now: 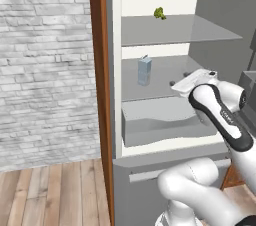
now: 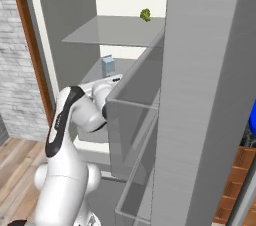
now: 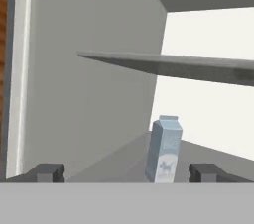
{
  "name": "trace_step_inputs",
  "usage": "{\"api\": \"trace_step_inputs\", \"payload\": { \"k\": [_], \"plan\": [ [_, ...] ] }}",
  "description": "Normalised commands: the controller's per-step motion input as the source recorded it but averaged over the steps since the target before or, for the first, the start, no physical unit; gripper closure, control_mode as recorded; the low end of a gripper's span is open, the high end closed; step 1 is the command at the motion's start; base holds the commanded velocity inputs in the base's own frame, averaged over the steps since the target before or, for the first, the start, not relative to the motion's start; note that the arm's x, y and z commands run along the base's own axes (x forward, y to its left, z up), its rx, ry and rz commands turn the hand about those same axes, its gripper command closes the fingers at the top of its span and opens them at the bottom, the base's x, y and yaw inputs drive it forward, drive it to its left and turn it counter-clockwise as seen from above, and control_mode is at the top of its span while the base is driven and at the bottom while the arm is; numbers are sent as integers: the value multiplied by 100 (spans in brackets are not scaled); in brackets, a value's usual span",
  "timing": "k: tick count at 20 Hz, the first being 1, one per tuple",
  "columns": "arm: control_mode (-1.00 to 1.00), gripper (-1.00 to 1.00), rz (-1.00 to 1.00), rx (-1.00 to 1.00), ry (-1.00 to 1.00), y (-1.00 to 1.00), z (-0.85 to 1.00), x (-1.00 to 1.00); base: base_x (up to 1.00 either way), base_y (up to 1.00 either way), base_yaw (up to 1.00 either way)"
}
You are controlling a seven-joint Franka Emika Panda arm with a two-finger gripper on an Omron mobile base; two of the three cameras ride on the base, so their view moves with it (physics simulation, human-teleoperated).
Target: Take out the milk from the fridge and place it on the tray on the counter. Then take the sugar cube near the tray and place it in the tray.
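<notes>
Inside the open fridge [image 1: 210,15], the gripper [image 3: 127,172] lines up on the milk [image 3: 164,149]; its fingers [image 3: 47,172] are spread wide and empty, the carton standing upright on the middle shelf [image 1: 165,77] straight ahead of them, between the tips but farther in, not yet touched; a small green item [image 1: 159,13] sits on the shelf above the hand. The carton looks light and fairly stiff, though its thin walls would likely dent under a hard squeeze and its tall shape could tip at a nudge; the flat side panels at mid-height, below the gabled top, seem the safest hold.
</notes>
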Motion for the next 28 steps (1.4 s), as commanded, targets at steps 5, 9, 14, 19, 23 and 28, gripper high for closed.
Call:
{"api": "trace_step_inputs", "payload": {
  "k": [5,9,14,19,23,28],
  "plan": [
    [-100,-100,12,4,14,-13,12,32,0,0,0],
    [-100,-100,8,2,1,-6,0,29,0,0,0],
    [-100,-100,4,0,0,1,0,15,0,0,0],
    [-100,-100,0,0,0,7,0,34,0,0,0],
    [-100,-100,0,0,0,9,-2,34,0,0,0],
    [-100,-100,0,3,0,37,-21,10,0,0,0]
  ]
}}
